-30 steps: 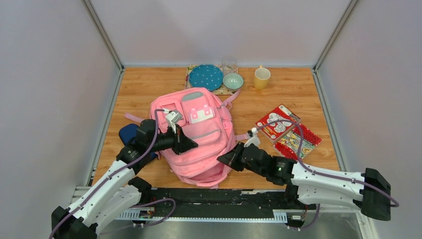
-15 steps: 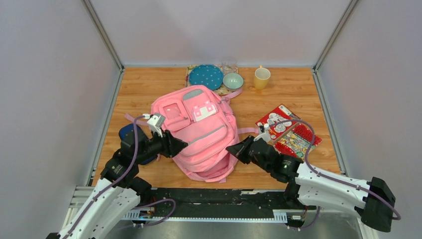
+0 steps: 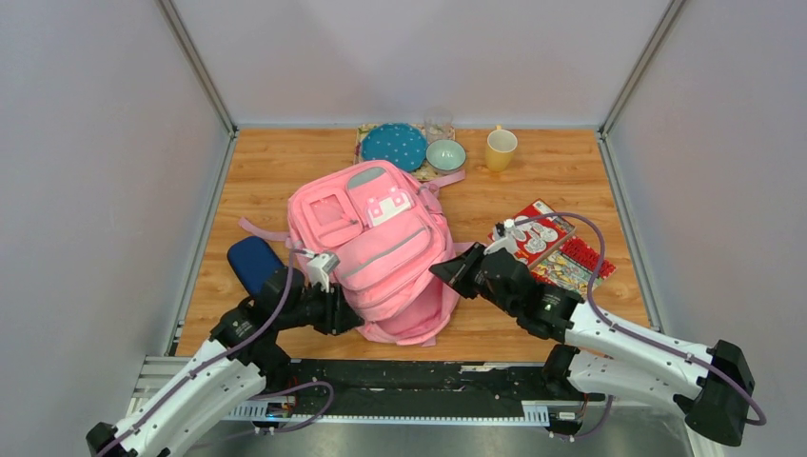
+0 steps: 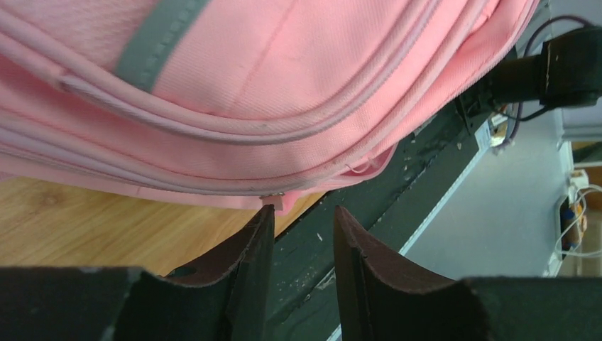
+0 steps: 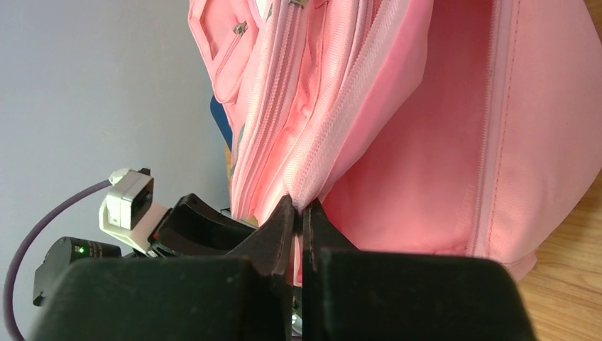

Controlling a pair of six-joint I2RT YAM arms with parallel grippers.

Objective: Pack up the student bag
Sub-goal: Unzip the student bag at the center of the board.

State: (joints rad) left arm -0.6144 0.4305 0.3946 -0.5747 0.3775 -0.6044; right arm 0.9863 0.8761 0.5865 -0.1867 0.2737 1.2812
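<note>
Soft pink student bag (image 3: 376,249) lies flat on the wood-grain tabletop (image 3: 533,181), front pockets facing up.
The right hand (image 5: 301,213) is clenched on the toothed zip edge of the bag's gaping main flap (smooth pink lining shows inside). The left hand (image 4: 302,217) is released, its curved dark fingers slightly parted and holding nothing. It sits just beside the bag's near lower seam, with its twill weave, rounded piping and grey stitched trim band.
</note>
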